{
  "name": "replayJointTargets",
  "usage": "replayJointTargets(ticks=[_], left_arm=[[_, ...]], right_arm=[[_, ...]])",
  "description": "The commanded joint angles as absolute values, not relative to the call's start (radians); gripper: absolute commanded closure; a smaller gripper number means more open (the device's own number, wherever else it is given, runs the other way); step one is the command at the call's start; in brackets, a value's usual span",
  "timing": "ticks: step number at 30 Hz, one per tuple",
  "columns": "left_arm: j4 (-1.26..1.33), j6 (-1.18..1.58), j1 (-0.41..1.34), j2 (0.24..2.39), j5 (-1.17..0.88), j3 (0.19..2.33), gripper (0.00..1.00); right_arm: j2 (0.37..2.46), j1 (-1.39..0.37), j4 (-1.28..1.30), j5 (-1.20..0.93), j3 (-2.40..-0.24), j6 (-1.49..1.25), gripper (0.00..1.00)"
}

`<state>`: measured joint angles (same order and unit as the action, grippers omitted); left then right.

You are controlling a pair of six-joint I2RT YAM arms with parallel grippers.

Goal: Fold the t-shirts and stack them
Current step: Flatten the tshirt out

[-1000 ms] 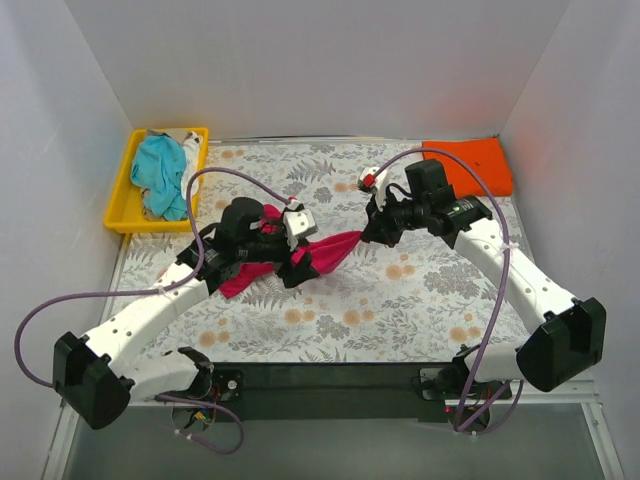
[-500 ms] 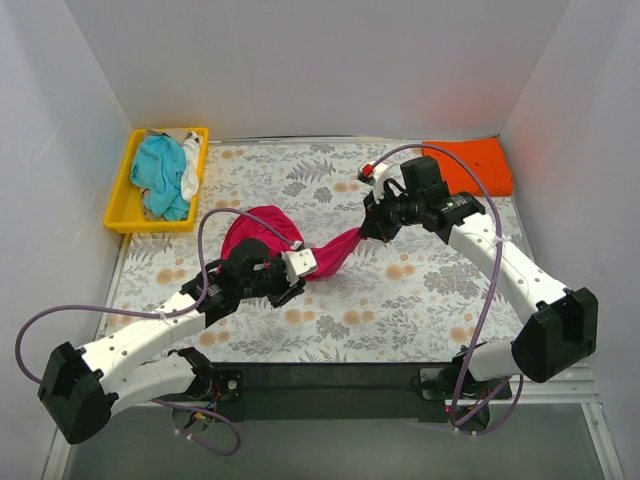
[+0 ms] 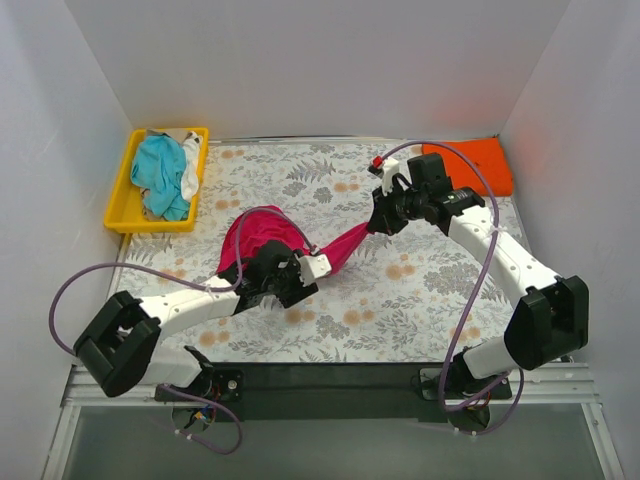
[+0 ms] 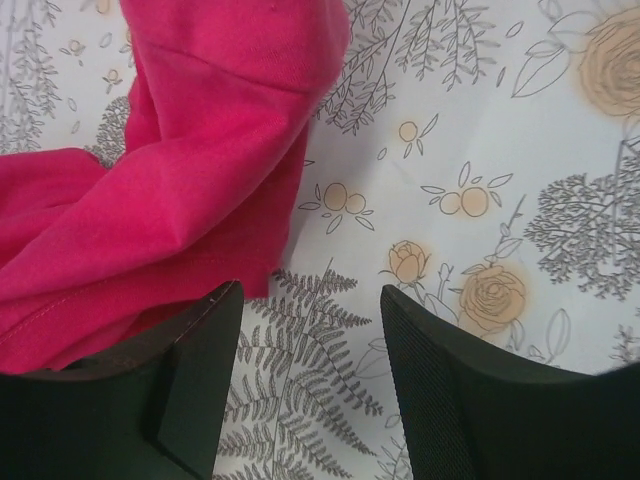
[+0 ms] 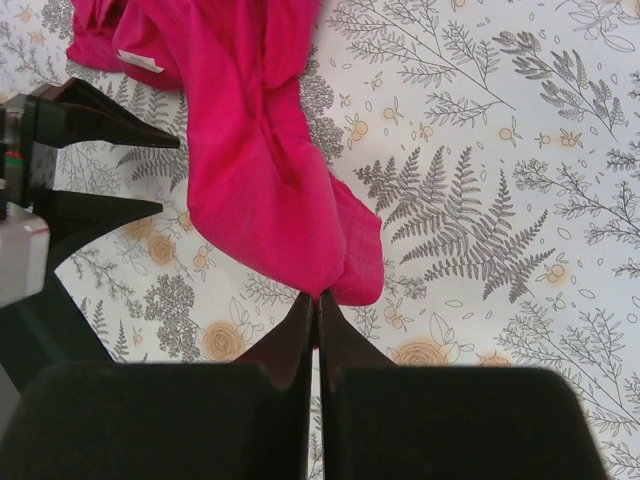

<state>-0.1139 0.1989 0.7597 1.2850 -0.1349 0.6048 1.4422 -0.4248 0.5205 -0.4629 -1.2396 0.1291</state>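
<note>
Both visible: right claw [image 5: 317,297] clamps pink shirt [image 5: 260,170], grip-point hidden; left claw [image 4: 310,300] apart.

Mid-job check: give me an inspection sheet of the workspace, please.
Surface: floral table, flat.
Job's things: pink shirt bunched mid-table, one end pulled toward the right arm; orange shirt folded at the far right corner; teal shirt and white shirt heaped in the yellow tray.
Clutter: the tray only, far left.
Grippers: left gripper open beside the pink shirt; right gripper shut on it.
Cables: purple cables loop from both arms; one arcs above the pink shirt.
Surroundings: white walls.
</note>
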Motion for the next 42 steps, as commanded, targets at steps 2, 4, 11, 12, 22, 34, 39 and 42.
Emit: replayJointTargets(ticks=[2, 4, 11, 12, 22, 34, 39, 42], left_arm=[[0.035, 0.131, 0.72, 1.393, -0.112, 0.607, 0.46], [0.066, 0.117, 0.706, 1.454, -0.109, 0.611, 0.46], [-0.036, 0.117, 0.629, 1.527, -0.184, 0.745, 0.84], [-0.081, 0.117, 0.627, 1.502, -0.216, 0.765, 0.92], [-0.528, 0.423, 0.657, 1.295, -0.652, 1.317, 1.0], [-0.596, 0.638, 0.524, 1.123, -0.767, 1.347, 1.0], [-0.706, 0.529, 0.353, 0.953, -0.767, 1.042, 1.0], [-0.722, 0.471, 0.296, 0.914, -0.743, 0.901, 1.0]], right_arm=[[1.448, -0.399, 0.491, -0.505, -1.247, 0.112, 0.99], [1.448, -0.388, 0.491, -0.52, -1.246, 0.112, 0.99], [1.418, -0.325, 0.502, -0.554, -1.243, 0.127, 0.99], [1.41, -0.312, 0.505, -0.555, -1.246, 0.133, 0.99], [1.215, -0.106, 0.612, -0.486, -1.446, 0.244, 0.99], [1.123, -0.101, 0.617, -0.399, -1.715, 0.238, 0.99], [1.192, -0.169, 0.577, -0.535, -1.608, 0.167, 0.99], [1.244, -0.291, 0.523, -0.519, -1.487, 0.193, 0.99]])
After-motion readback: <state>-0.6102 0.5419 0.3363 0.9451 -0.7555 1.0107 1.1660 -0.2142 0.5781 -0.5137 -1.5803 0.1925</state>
